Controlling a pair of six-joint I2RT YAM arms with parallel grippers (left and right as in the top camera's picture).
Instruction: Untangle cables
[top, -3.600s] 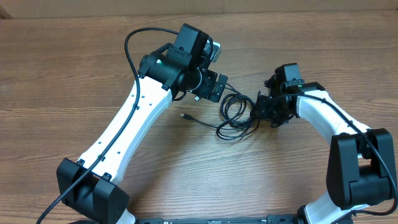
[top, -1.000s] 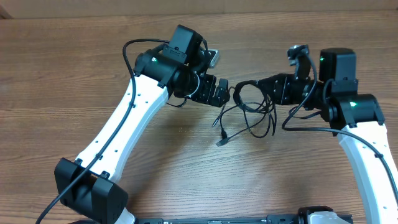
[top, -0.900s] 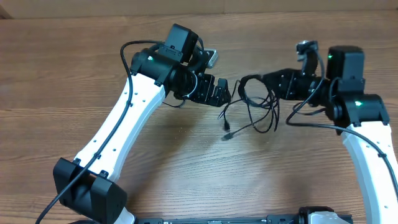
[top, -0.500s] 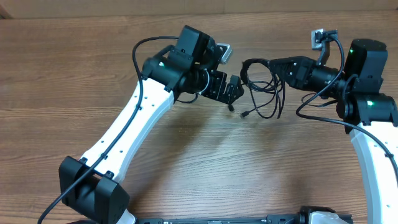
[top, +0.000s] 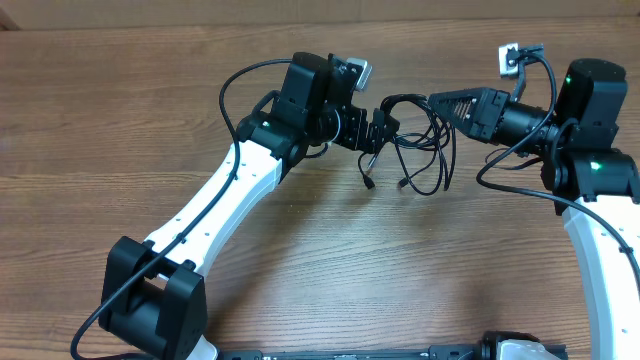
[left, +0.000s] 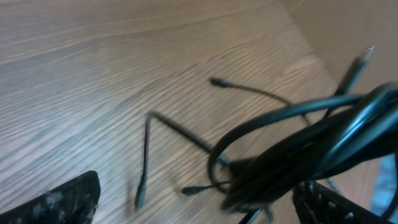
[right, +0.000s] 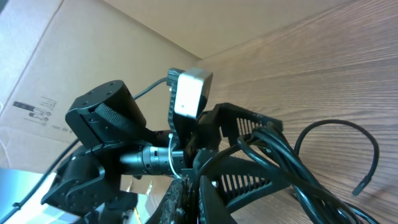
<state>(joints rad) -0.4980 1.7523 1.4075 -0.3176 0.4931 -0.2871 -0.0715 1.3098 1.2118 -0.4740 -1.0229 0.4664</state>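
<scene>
Black cords against brown wood grain: the cables (top: 422, 140) hang in one snarled bunch from the right tool (top: 436, 102), which is clenched on their upper loops and holds them over the far middle of the worktop (top: 120, 120). Several loops overlap and cross, and two plug ends (top: 368, 183) dangle below the mass. Whether their tips touch the wood cannot be told.

The left tool (top: 388, 128) faces the bunch from the other side with its jaws spread wide. In the left wrist view the thick of the tangle lies between its two fingers (left: 59, 199) — framed, but not gripped.

By the look of it the job is at an early stage. The bundle is lifted and presented, yet no cord is separated or laid out by itself, and none lies apart from the bunch. What is left is nearly everything: taking a second hold, drawing the strands apart loop by loop, and setting each cable down clear of the others.
</scene>
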